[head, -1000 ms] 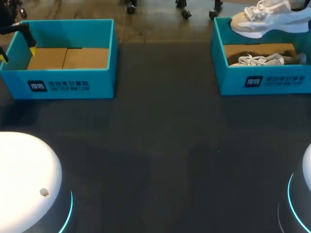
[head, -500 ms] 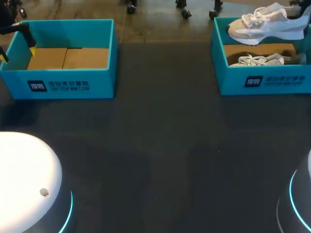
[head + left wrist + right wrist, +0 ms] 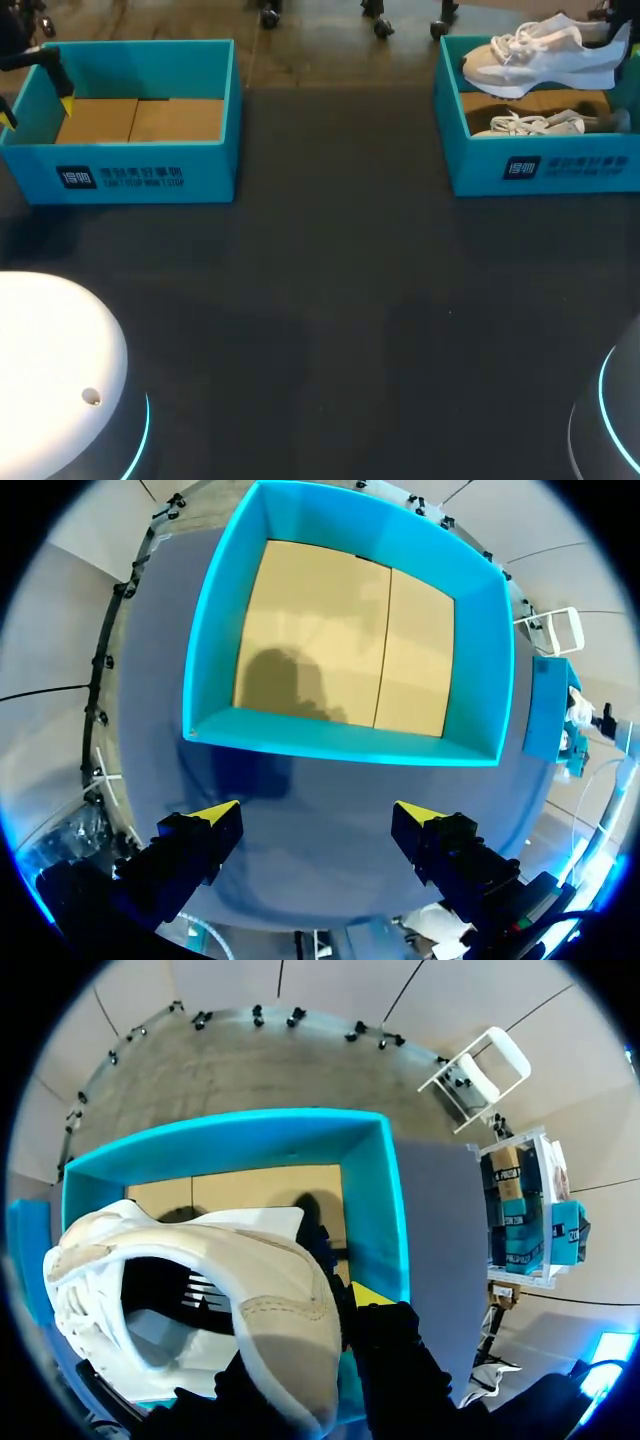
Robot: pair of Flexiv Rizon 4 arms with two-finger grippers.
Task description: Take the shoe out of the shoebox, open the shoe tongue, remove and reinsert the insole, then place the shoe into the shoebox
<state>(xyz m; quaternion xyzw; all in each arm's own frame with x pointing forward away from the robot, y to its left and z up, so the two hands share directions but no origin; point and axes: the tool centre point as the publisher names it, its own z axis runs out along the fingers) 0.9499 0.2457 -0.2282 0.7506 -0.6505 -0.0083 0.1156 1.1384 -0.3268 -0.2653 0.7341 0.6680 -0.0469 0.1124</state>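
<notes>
From the head view, the white shoe [image 3: 540, 58] hangs in the air over the far wall of the right shoebox [image 3: 545, 168], sole down, toe pointing toward the middle of the table [image 3: 330, 300]. A 2nd shoe [image 3: 535, 124] lies inside that box, below it. Across the table, well apart, stands the left shoebox [image 3: 130, 170], its brown cardboard floor showing. My left hand [image 3: 38, 110] sits at that box's outer end, with 2 yellow tips visible, 1 on each side of the end wall.

In the left wrist view, my left hand is spread wide and holds nothing. Its 2 fingers hover over the table just short of the left shoebox's near wall, touching neither.

In the right wrist view, my right hand [image 3: 330, 1322] grips the shoe at its heel rim. 1 yellow tip presses on the outside of the heel, while the other finger is hidden by the shoe. The shoe's opening faces the camera, and the teal walls of the right shoebox lie beneath and beyond it.
</notes>
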